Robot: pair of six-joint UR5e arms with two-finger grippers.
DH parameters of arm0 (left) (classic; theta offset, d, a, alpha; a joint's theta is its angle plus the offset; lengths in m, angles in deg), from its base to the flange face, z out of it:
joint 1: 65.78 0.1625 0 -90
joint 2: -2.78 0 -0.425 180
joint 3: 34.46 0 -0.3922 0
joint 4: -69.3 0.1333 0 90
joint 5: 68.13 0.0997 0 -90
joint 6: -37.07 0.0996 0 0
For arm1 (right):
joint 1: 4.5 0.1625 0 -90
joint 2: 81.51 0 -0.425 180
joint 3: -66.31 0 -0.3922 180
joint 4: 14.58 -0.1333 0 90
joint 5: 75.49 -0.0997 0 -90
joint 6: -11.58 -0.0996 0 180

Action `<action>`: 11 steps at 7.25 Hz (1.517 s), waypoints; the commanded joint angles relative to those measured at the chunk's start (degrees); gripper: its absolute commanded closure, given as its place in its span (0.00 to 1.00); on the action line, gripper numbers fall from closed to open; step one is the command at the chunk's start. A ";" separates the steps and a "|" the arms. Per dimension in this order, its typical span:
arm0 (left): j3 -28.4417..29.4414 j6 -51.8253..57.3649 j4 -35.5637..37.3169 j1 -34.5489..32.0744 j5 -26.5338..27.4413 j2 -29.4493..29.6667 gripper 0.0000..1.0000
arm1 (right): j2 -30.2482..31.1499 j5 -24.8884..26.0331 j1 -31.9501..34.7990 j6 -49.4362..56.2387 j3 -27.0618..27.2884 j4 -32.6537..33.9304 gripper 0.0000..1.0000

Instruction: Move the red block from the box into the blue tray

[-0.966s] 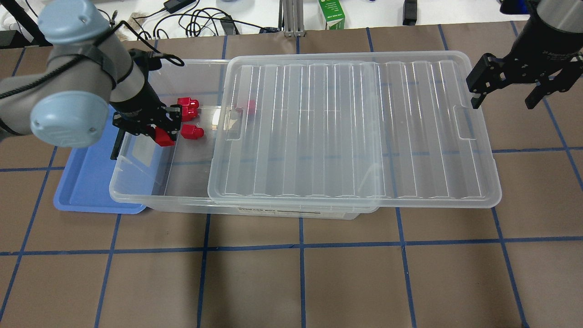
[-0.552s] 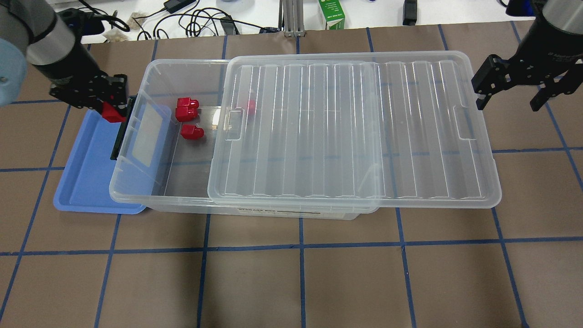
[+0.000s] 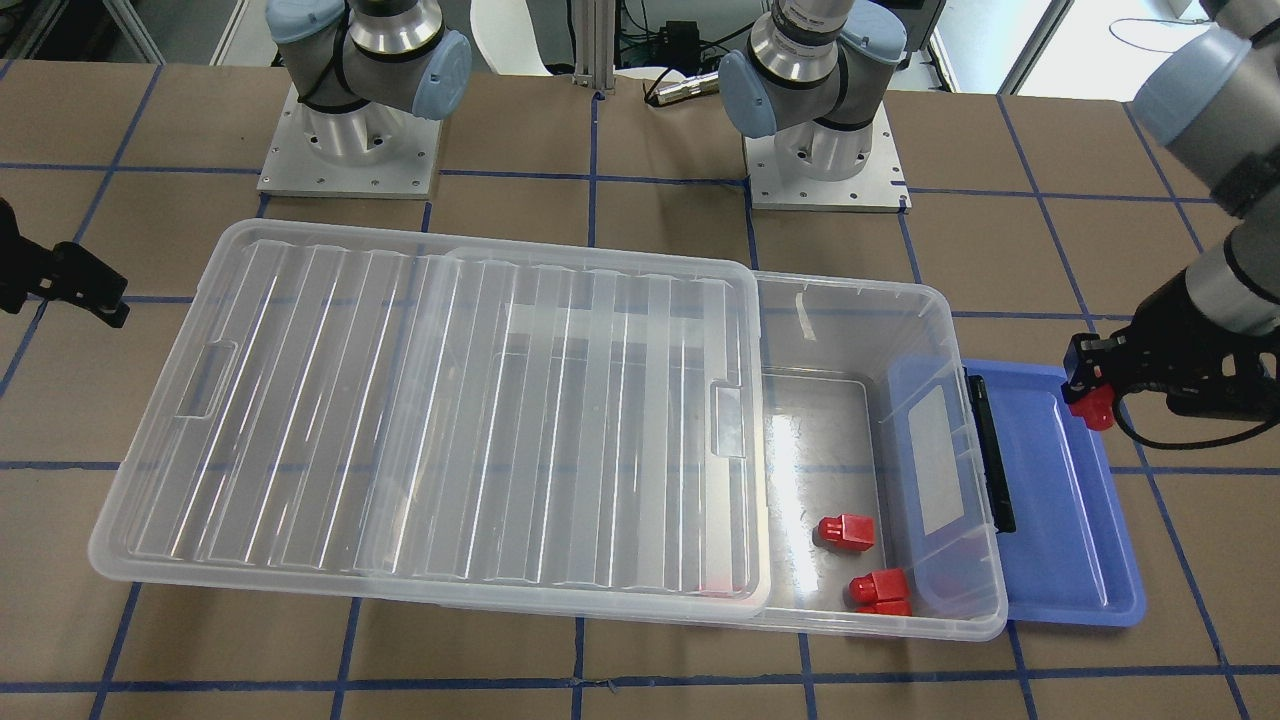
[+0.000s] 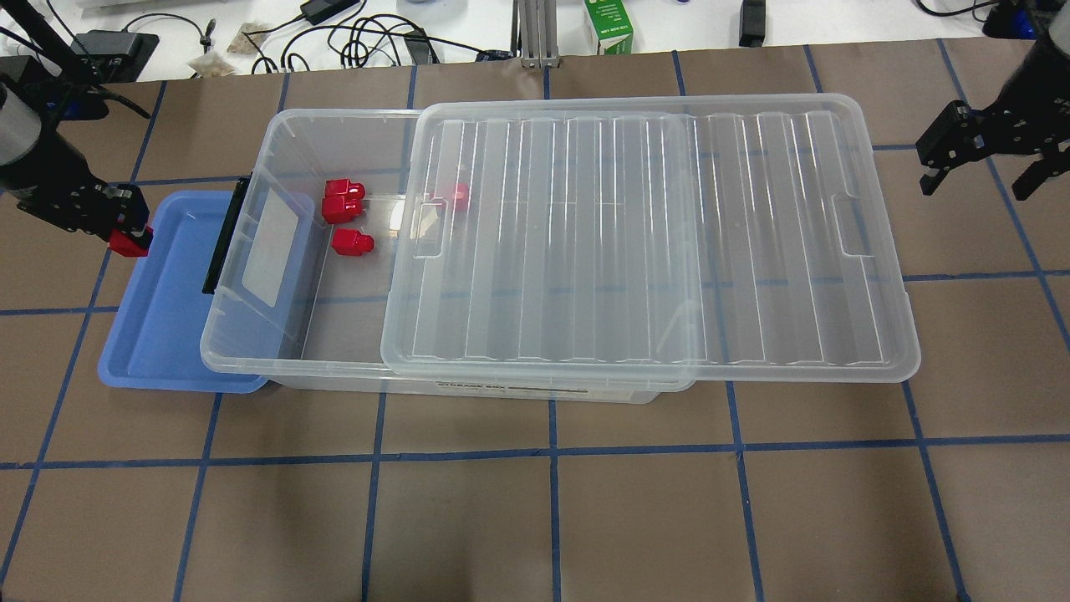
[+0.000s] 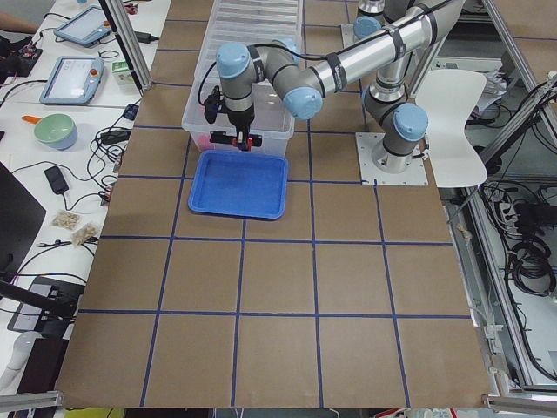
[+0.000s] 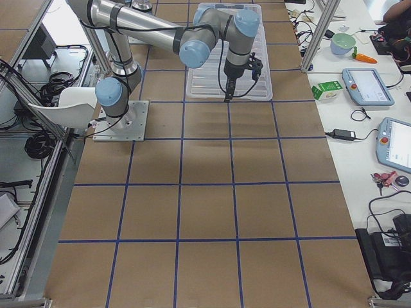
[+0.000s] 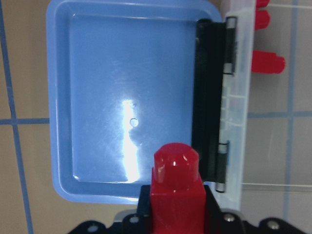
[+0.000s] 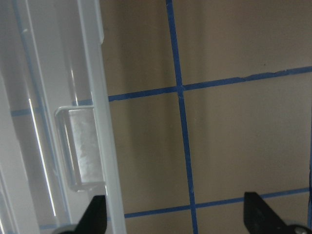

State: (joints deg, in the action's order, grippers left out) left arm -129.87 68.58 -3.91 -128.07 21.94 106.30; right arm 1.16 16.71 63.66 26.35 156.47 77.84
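My left gripper is shut on a red block and holds it above the outer rim of the blue tray. The left wrist view shows the block between the jaws, over the tray's edge. The clear box stands next to the tray with its ribbed lid slid to the right, so its left end is uncovered. Three red blocks lie in the uncovered end and one shows through the lid. My right gripper is open and empty, right of the lid.
The box's black clip handle overhangs the tray's right side. Cables and a green carton lie beyond the table's far edge. Brown table with blue tape lines stretches in front of the box.
My left gripper has carried the red block left, from over the box's open end to the tray's outer rim. My right gripper has drifted right, away from the lid.
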 commanded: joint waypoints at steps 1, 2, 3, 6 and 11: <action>-2.22 2.41 7.70 1.28 -0.06 6.59 1.00 | -4.43 1.83 -0.22 1.48 0.01 3.01 0.00; -3.45 4.94 9.82 2.86 -0.06 8.61 1.00 | -5.85 2.19 -0.22 1.31 0.01 3.46 0.00; -4.33 5.83 12.80 3.57 -1.46 10.55 1.00 | -6.21 2.02 -0.22 1.13 0.01 3.46 0.00; -6.18 5.58 13.44 3.58 -1.21 12.24 0.87 | -7.00 1.14 0.48 1.30 0.10 2.42 0.00; -1.91 5.23 3.93 2.53 -0.24 6.03 0.08 | -7.18 1.23 4.77 0.69 1.50 3.29 0.00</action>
State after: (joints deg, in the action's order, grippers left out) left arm -133.83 73.98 5.67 -125.04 21.61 115.19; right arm -5.98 17.91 66.77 27.27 157.95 80.95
